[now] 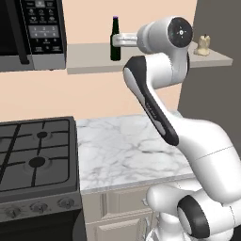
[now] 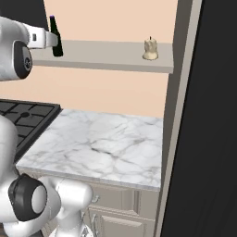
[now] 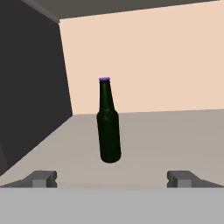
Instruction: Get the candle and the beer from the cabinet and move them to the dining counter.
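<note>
- The tool (image 3: 112, 177) stands spread wide, its two small dark fingertips (image 3: 41, 178) far apart at the bottom of the hand view, nothing between them.
- It points straight at the slim dark green-black glass beer bottle with the purple cap (image 3: 109, 127), which stands upright ahead, centred between the two tips and apart from both.
- That bottle (image 1: 115, 40) rests on the long flat plain grey wall-mounted shelf board (image 1: 94, 59), toward its left part, just right of the black and silver microwave (image 1: 30, 33).
- In the left base view the white arm's hand reaches to the bottle from the right, its end just beside the glass; whether it touches, I cannot tell.
- In the right base view the bottle (image 2: 55, 37) stands at the shelf's (image 2: 106, 55) far left, the white hand overlapping it.
- The tiny cream-beige lumpy candle (image 2: 150, 49), narrower at the top, sits upright at the shelf's right end, well apart from the bottle.
- From the left camera the candle (image 1: 203, 46) shows just past the arm's round joint.
- Below the shelf lies a white grey-veined marble countertop (image 1: 127, 146), joined to the black gas stove (image 1: 35, 155) on its left.
- A dark wall panel (image 2: 203, 115) rises at the right.
</note>
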Motion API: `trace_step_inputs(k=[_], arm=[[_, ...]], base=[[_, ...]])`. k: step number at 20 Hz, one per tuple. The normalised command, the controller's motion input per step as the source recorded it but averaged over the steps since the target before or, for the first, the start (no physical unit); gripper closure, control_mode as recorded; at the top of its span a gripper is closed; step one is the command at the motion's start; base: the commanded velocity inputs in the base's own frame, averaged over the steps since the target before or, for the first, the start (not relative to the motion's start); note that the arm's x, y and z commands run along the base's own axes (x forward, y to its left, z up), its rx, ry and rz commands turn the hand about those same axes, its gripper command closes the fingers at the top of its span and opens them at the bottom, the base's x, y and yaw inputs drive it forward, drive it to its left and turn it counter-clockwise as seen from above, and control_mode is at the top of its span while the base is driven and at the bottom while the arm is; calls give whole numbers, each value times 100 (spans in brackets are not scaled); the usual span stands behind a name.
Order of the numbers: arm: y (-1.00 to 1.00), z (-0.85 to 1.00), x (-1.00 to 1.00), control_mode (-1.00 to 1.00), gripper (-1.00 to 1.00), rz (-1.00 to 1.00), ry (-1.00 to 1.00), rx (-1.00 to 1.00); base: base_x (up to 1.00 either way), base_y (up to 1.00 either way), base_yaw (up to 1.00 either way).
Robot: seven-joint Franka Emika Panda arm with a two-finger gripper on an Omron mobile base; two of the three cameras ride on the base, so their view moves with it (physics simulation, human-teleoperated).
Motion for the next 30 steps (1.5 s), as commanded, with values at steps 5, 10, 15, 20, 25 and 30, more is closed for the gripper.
trace_step_inputs(k=[5, 10, 15, 20, 25, 30], arm=[[0, 7, 27, -100, -100, 0, 0, -3], [0, 0, 35, -100, -100, 0, 0, -2], [4, 0, 37, -100, -100, 0, 2, -3], [10, 0, 31, -100, -100, 0, 8, -4], [23, 0, 25, -100, -100, 0, 11, -3], [9, 0, 21, -100, -100, 0, 7, -1]], base=[[0, 0, 0], [0, 0, 0], [0, 0, 0], [0, 0, 0], [0, 0, 0], [0, 0, 0]])
